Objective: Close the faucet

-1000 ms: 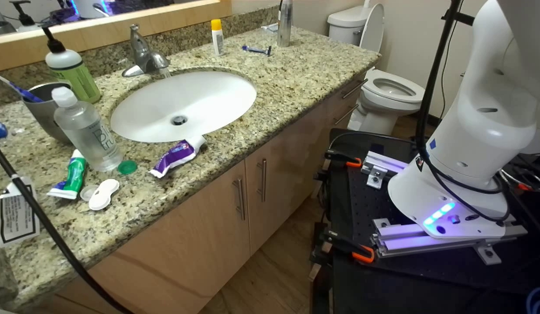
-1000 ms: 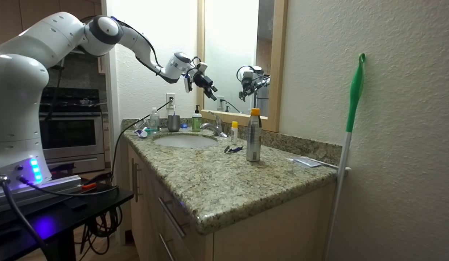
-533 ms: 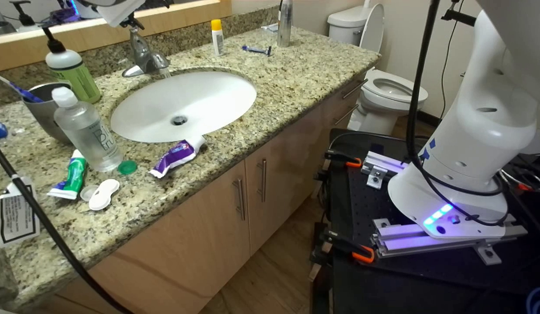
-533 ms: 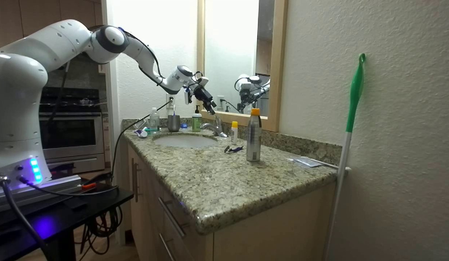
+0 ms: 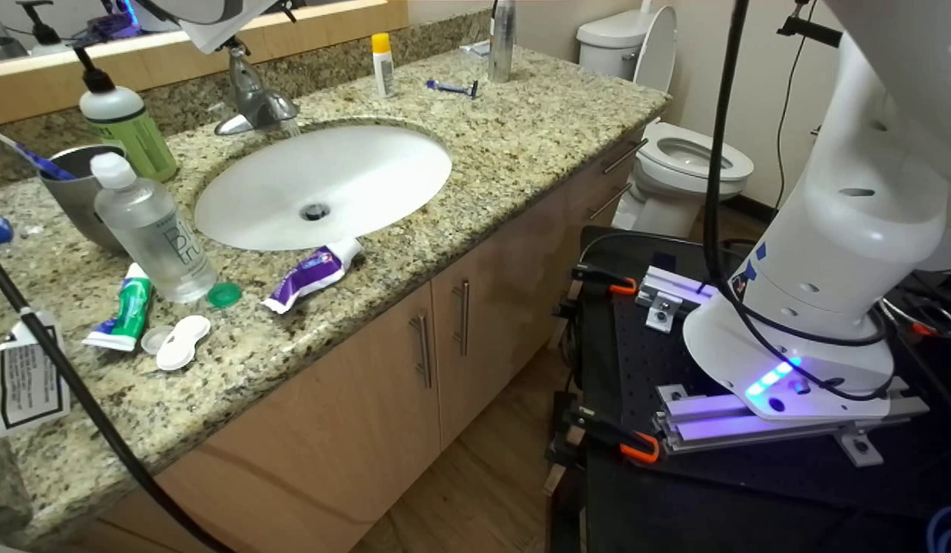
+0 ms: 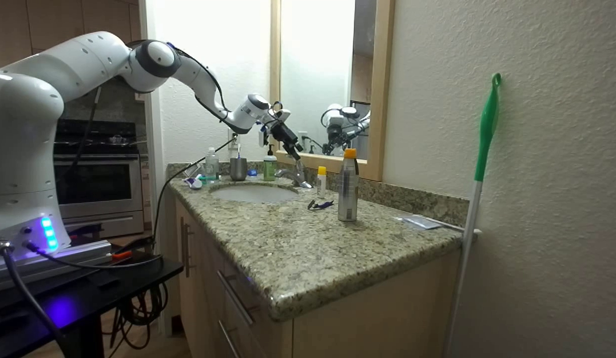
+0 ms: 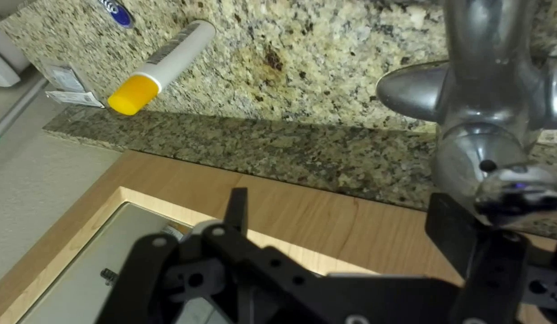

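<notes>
– Pose?
– White robot arm [image 6: 161, 53] extended over the speckled granite counter [image 6: 298, 248], wrist angled downward.
– Opening and contact?
– Black two-finger gripper [image 7: 341, 202] spread wide, one finger [image 7: 449, 234] at the lever handle [image 7: 514, 186] of the curved chrome faucet [image 5: 256, 104], beside the white oval sink [image 5: 383, 177]. Touching: cannot tell.

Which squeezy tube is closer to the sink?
The purple-and-white tube: it lies right by the sink. The green tube lies farther away, beside the clear bottle.

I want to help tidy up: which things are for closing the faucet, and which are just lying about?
For the job:
chrome faucet
robot gripper

Just lying or standing about:
purple toothpaste tube
blue razor
contact lens case
yellow-capped white bottle
green pump bottle
blue toothbrush
</notes>
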You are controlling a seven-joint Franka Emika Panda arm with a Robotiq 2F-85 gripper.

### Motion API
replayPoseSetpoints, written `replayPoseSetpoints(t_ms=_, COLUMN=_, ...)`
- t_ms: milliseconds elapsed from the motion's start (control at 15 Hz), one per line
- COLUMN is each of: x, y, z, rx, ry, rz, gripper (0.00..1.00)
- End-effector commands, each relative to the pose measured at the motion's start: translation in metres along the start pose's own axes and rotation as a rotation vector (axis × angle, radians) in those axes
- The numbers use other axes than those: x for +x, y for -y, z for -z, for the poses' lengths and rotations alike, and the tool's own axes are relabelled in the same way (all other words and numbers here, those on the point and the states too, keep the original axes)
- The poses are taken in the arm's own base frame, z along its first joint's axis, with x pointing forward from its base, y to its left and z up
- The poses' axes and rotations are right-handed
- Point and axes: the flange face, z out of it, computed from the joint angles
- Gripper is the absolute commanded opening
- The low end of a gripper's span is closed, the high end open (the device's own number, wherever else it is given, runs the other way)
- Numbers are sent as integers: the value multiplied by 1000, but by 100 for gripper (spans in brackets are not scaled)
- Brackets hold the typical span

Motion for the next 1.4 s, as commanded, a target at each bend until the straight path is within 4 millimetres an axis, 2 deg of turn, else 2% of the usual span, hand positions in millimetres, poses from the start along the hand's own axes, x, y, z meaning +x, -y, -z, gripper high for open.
replayPoseSetpoints(t_ms=0, x=-14, y=7, z=-11, rx=-47, ry=97, rz=71, gripper=100)
replayPoseSetpoints(t_ms=267, x=-24, y=-1, z=0, rx=-195, ry=148, rz=126, gripper=100)
replayPoseSetpoints(t_ms=467, x=-37, y=2, z=8, rx=-264, ry=209, rz=192, gripper=100)
replayPoseSetpoints(t_ms=600, x=-42, y=2, z=6, rx=-309, ry=236, rz=209, gripper=100)
replayPoseSetpoints(t_ms=867, x=-38, y=1, z=-3, rx=-321, ry=230, rz=170, gripper=100)
replayPoseSetpoints(t_ms=1067, x=-28, y=-6, z=16, rx=-284, ry=252, rz=167, gripper=100)
replayPoseSetpoints(t_ms=1333, x=-31, y=-20, z=52, rx=-287, ry=379, rz=298, gripper=100)
